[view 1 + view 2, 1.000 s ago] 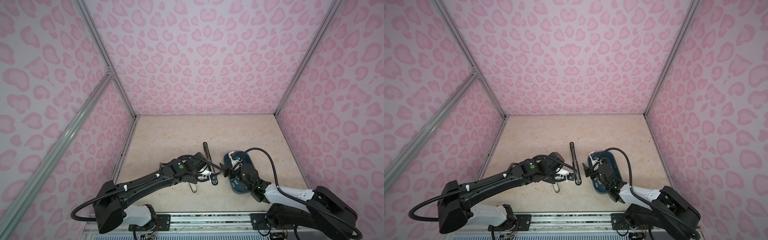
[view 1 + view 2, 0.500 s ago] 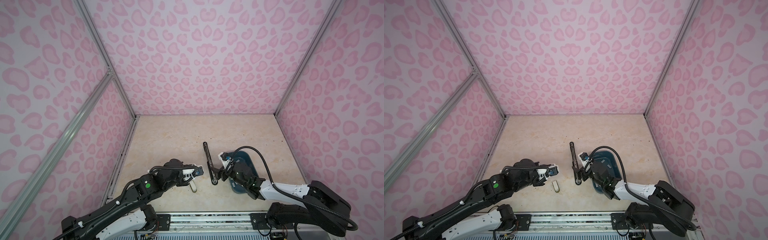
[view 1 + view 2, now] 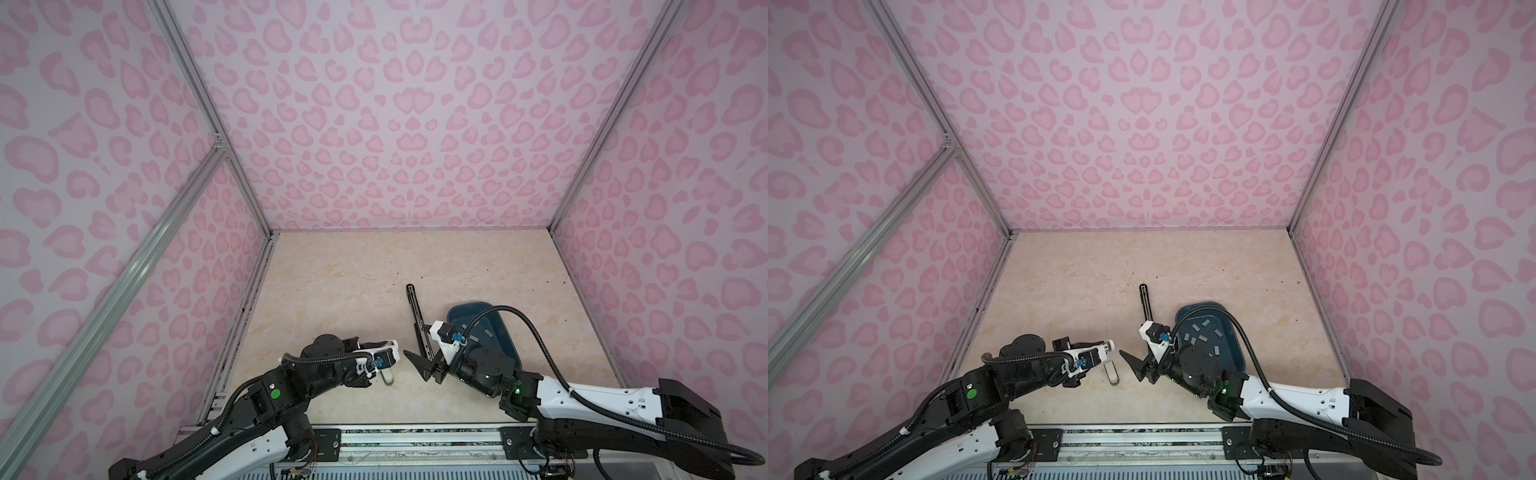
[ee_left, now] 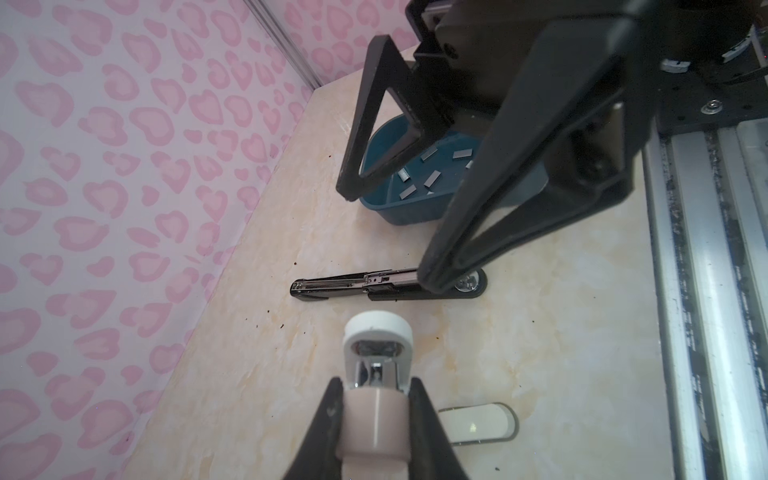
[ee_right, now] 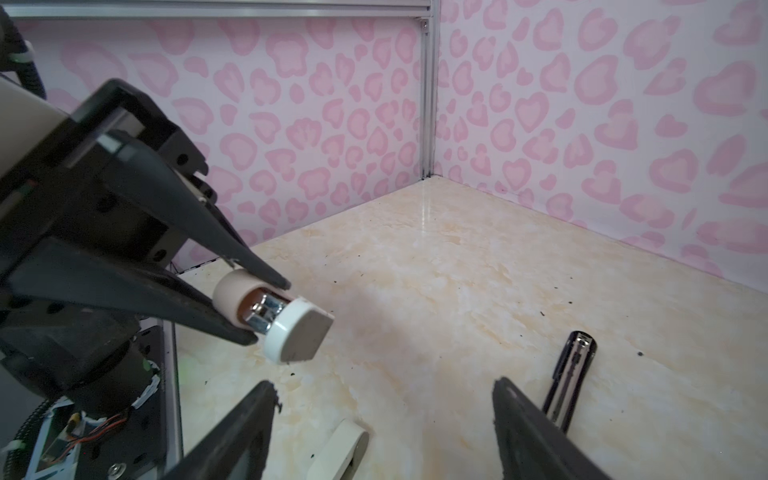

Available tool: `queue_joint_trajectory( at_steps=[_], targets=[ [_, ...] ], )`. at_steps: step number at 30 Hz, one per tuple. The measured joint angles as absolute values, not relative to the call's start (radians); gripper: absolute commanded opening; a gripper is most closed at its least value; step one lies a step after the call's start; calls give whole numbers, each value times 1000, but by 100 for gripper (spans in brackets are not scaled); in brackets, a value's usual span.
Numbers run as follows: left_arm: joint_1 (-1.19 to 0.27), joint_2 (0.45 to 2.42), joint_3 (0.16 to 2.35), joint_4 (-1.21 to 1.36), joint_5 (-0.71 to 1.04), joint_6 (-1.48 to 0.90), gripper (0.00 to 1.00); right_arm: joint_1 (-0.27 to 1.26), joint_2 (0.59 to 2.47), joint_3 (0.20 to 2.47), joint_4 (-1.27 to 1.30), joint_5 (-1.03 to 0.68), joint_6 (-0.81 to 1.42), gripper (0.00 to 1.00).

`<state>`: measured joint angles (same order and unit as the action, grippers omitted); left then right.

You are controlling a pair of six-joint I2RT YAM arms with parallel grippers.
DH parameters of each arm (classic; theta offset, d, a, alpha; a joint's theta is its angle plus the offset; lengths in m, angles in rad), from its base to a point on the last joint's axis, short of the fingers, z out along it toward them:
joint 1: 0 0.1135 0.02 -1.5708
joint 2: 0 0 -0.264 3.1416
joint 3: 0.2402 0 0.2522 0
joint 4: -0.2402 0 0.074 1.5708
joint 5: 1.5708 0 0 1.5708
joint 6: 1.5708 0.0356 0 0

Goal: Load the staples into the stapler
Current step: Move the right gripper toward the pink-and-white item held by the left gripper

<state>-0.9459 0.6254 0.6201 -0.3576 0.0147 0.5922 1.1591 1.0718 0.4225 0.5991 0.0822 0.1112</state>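
Pink heart-print walls are enclosing a beige marbled desk point(image 3: 353, 270) in both top views. Low in the frame, left of centre, the left hand point(image 3: 375, 346) is gripping a small white stapler point(image 3: 384, 343) above the desk, and a white oblong piece point(image 3: 387, 377) is lying just below it. Right of centre, the right hand point(image 3: 420, 368) is spreading wide and holding nothing, beside a black stapler point(image 3: 415, 307) that is lying opened flat. Further right, a blue tray point(image 3: 505, 332) is holding the staples point(image 3: 488, 333), loose grey strips.

In the left wrist view, the left hand point(image 4: 376, 395) is clamping the white stapler point(image 4: 376, 345) at bottom centre, with metal showing inside it. The black stapler point(image 4: 332, 286) is lying across mid-frame. The staples point(image 4: 434, 178) are sitting in the tray point(image 4: 411, 214) above it, behind the right hand's fingers point(image 4: 361, 124).

In the right wrist view, the right hand point(image 5: 384, 390) is gaping at the bottom edge, with the white piece point(image 5: 340, 449) showing between its fingers. At centre left, the left hand point(image 5: 266, 311) is holding the white stapler point(image 5: 299, 332) off the desk. The black stapler point(image 5: 573, 365) is lying at lower right.
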Motion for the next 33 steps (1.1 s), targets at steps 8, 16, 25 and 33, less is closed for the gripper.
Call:
queue_joint_trajectory(
  at_steps=[8,16,25,33],
  targets=[
    [-949,709,624,-345,33,596,4,1196,1103,447,586,60,121,81],
    [-949,714,625,-348,71,599,4,1196,1141,460,577,94,139,78],
    [-948,723,625,-366,69,599,4,1197,1174,479,577,132,164,73],
    [-949,693,623,-381,70,600,4,1196,1201,487,595,181,192,68]
  ],
)
